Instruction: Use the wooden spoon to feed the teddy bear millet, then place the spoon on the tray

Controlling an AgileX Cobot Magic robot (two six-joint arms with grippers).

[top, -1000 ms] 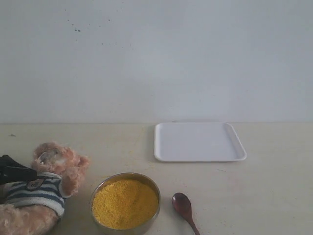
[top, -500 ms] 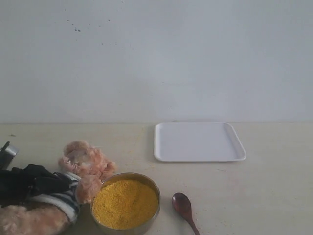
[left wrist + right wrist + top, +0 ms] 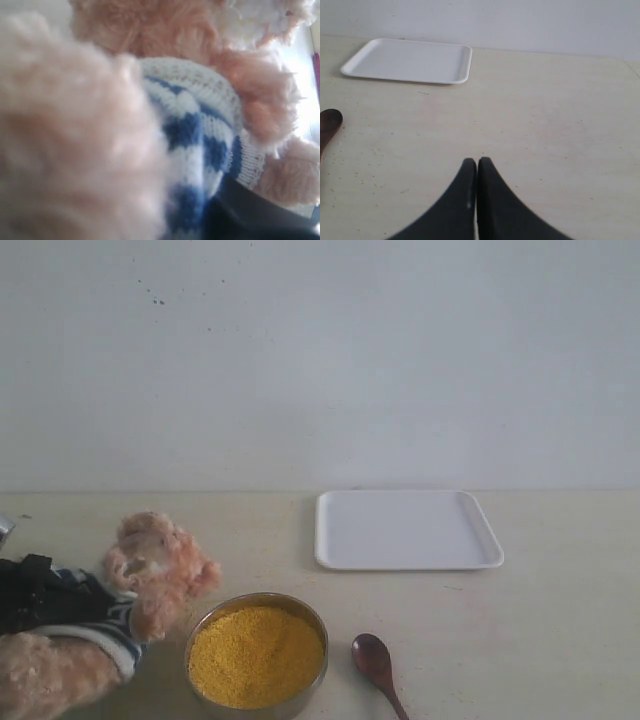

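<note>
Located the wooden spoon (image 3: 375, 662) flat on the table (image 3: 560, 640) at its front edge, just right of the metal bowl (image 3: 318, 632) of millet (image 3: 256, 653) and not touching it. Noted the oval end toward the back, with the handle running to the front edge and slightly rightward, cut off by the frame. Judged the right arm the nearer. Found the spoon (image 3: 329, 125), in the right wrist view, ahead of the right gripper (image 3: 477, 167) and off to the tray's side. Found that gripper hanging low over bare table, jaws pressed together, holding nothing. Expect a sideways shift, an opening and a turn across the handle before any pick. Found the left gripper (image 3: 85, 598) clamped on the striped torso of the teddy bear (image 3: 150, 565) at the front left, head tipped toward the bowl. Recorded the tray (image 3: 405, 530) well behind the spoon, nothing on it.
</note>
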